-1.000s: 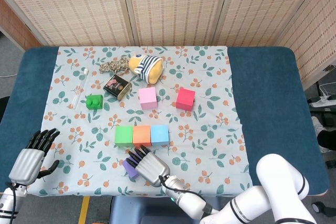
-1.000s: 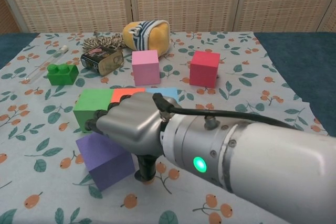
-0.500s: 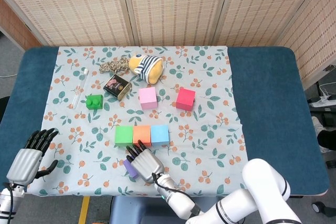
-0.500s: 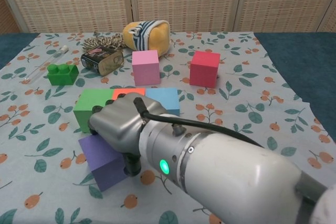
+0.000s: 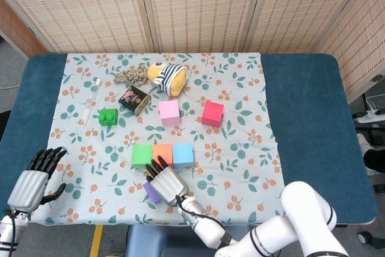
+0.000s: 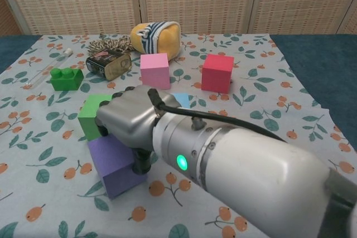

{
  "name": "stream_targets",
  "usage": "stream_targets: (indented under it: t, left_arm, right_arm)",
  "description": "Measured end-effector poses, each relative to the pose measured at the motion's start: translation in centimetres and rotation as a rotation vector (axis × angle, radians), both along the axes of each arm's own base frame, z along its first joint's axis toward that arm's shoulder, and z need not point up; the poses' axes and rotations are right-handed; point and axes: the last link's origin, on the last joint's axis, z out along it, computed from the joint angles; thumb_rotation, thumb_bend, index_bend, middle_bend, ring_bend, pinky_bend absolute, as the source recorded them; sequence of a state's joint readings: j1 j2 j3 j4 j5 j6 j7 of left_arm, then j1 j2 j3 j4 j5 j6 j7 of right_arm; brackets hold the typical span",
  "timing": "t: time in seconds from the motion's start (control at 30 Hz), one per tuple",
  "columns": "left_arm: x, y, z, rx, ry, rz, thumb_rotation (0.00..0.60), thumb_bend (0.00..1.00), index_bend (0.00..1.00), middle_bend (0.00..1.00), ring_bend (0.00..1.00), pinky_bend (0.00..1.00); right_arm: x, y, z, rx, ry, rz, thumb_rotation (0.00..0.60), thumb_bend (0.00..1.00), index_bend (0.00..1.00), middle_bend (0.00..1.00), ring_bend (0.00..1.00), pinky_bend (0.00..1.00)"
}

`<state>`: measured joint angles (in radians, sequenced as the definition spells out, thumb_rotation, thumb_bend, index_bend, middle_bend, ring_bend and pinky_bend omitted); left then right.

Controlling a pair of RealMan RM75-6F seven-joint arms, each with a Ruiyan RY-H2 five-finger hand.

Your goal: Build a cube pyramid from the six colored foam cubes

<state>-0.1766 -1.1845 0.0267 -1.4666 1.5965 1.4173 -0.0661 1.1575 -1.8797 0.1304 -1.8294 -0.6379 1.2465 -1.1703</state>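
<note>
A row of three cubes, green (image 5: 142,155), orange (image 5: 161,152) and blue (image 5: 183,154), lies near the cloth's front. Behind it stand a pink cube (image 5: 169,112) and a red cube (image 5: 212,113), apart from each other. My right hand (image 5: 165,182) lies over the purple cube (image 5: 149,192) just in front of the row. In the chest view this right hand (image 6: 131,121) grips the purple cube (image 6: 114,163), thumb on its side, and hides the orange cube. My left hand (image 5: 30,185) hangs open over the table's front left corner.
At the back of the floral cloth lie a green toy brick (image 5: 108,116), a dark tin (image 5: 134,100), a striped plush toy (image 5: 168,77), a chain (image 5: 129,76) and a glass tube (image 5: 91,100). Blue table surface lies bare on both sides.
My right hand has slid left and forward onto the purple cube and closed around it; the cube has shifted slightly toward the row. The left hand has stayed put.
</note>
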Motion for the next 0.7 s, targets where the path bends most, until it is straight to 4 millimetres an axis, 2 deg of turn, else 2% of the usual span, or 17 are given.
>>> stream_targets:
  t: [0.43,0.7]
  left_arm:
    - [0.0,0.1,-0.6,0.002,0.031,0.009,0.600,0.35,0.00,0.04,0.00,0.05]
    - [0.0,0.3,-1.2,-0.004,0.055,0.022,0.600,0.35,0.00,0.04,0.00,0.05]
  right_arm:
    - [-0.5,-0.7,4.8,-0.004,-0.084,0.067,0.600,0.18,0.62,0.10,0.00,0.12]
    - [-0.7,-1.7,6.1,-0.040,-0.067,0.204,0.600,0.18,0.69,0.13,0.00,0.18]
